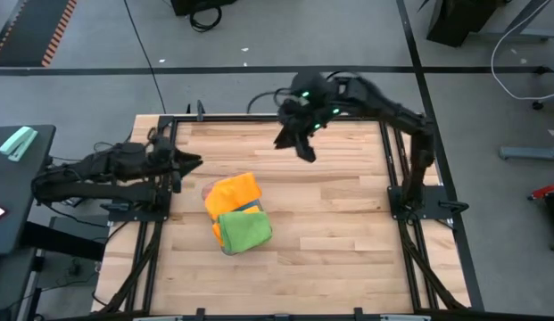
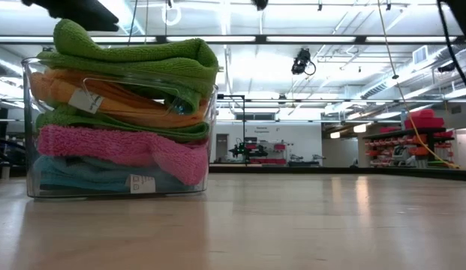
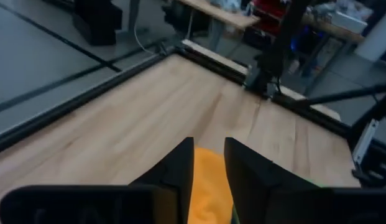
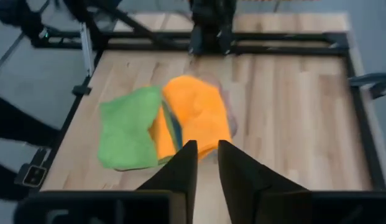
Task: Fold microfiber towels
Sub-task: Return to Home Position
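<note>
A pile of folded microfiber towels (image 2: pixel 120 112) sits in a small clear tray (image 2: pixel 27 161) left of the table's middle. From the side it shows green on top, then orange, green, pink and blue. From above I see an orange towel (image 1: pixel 234 192) and, on its near side, a green towel (image 1: pixel 245 230); both also show in the right wrist view, orange (image 4: pixel 196 112) and green (image 4: pixel 127 134). My left gripper (image 1: pixel 194 162) (image 3: pixel 209 142) hangs at the table's left edge, narrowly open, with nothing between its fingers. My right gripper (image 1: pixel 303 150) (image 4: pixel 207 144) hangs high over the far side, narrowly open, holding nothing.
Bare wooden tabletop (image 1: pixel 339 214) lies to the right of and nearer than the tray. A black metal frame (image 1: pixel 394 169) runs round the table. A dark side table (image 1: pixel 18 178) with a pale green thing (image 1: pixel 18 141) stands beyond the left edge.
</note>
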You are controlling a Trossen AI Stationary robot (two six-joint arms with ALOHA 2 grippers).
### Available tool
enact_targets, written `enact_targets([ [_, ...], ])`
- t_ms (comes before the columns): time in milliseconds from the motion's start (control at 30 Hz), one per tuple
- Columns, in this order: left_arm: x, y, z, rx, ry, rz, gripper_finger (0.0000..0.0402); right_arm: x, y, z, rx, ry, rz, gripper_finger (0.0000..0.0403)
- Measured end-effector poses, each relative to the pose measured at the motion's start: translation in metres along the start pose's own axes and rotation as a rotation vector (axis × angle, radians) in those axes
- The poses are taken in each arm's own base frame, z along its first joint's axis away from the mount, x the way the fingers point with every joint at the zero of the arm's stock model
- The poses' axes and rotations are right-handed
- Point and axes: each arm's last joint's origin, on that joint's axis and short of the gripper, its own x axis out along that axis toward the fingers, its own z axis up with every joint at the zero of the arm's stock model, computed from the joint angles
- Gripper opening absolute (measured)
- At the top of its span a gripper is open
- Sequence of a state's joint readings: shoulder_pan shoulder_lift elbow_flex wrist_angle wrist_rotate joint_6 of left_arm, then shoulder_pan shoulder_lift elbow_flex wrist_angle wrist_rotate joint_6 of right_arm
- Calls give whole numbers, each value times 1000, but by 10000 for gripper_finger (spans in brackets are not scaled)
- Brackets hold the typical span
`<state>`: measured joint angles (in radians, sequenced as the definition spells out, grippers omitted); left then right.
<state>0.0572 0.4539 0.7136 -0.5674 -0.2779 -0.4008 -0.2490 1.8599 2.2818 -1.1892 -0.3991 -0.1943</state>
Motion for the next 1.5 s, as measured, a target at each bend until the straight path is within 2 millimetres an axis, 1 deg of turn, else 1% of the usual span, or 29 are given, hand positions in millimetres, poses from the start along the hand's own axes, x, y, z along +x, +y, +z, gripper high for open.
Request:
enact_targets([
  [67,-7,4,-3,-8,-39,15,90,-19,4,0,0,-27,-26,66],
  [167,-11,10,-11,-34,-121,-1,75,-43,10,-3,7,-53,-86,52],
  [300,-12,16,-24,-54,-185,2,56,-73,18,-16,33,-87,-170,45],
  [400,-13,19,-29,-69,-227,-8,44,-86,22,-34,72,-119,-200,44],
  [500,-13,22,-36,-91,-273,-21,32,-95,27,-55,105,-198,-227,44],
  [600,-8,25,-48,-125,-311,-41,20,-103,34,-79,138,-296,-256,44],
  [733,0,30,-65,-201,-343,-59,10,-107,42,-116,205,-409,-337,44],
  [833,5,33,-73,-245,-377,-52,10,-112,51,-144,264,-522,-367,44],
  [1033,10,36,-81,-293,-397,-33,28,-114,73,-206,360,-680,-354,44],
  [1167,10,36,-81,-308,-400,-19,22,-112,81,-244,415,-786,-356,44],
  [1267,10,37,-81,-338,-410,1,9,-107,83,-266,423,-896,-337,44],
  [1333,11,38,-83,-356,-395,5,7,-100,83,-279,421,-950,-325,44],
  [1400,12,38,-85,-383,-375,10,11,-92,81,-290,428,-982,-322,44],
  [1500,13,39,-87,-414,-355,16,24,-80,79,-305,458,-977,-318,44],
])
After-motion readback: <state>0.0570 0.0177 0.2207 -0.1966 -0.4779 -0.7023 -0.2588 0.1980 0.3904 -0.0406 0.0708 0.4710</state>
